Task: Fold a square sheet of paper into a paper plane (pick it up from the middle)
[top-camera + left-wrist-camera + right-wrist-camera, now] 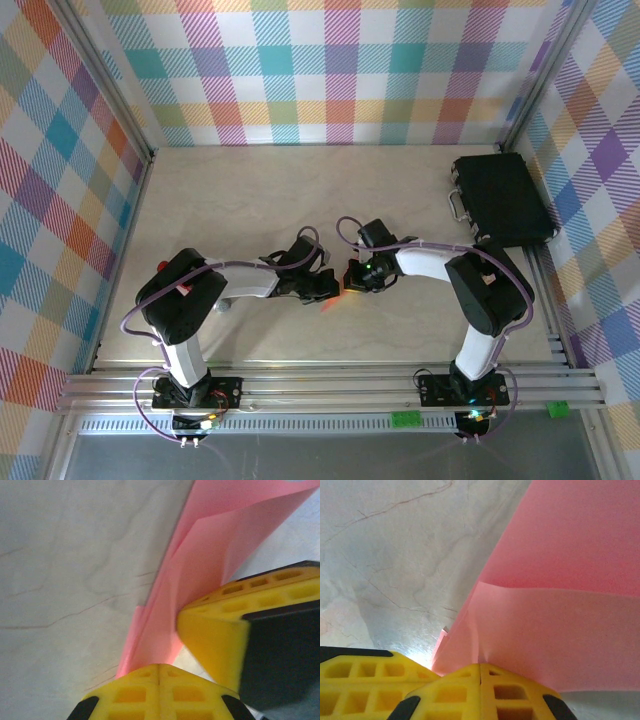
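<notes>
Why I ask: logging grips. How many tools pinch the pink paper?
2. The left tool is shut on the pink paper; the right tool is shut on it close beside.

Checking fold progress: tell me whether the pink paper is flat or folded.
Folded: the pink paper shows overlapping layers and a crease edge.

No writing, label, brand, number or sign can be read in any view; the square sheet of paper [210, 565] shows plain pink faces in both wrist views; the black case [503, 198], at two o'clock on the table [300, 190] in the top view, is too small to show any marking.
</notes>
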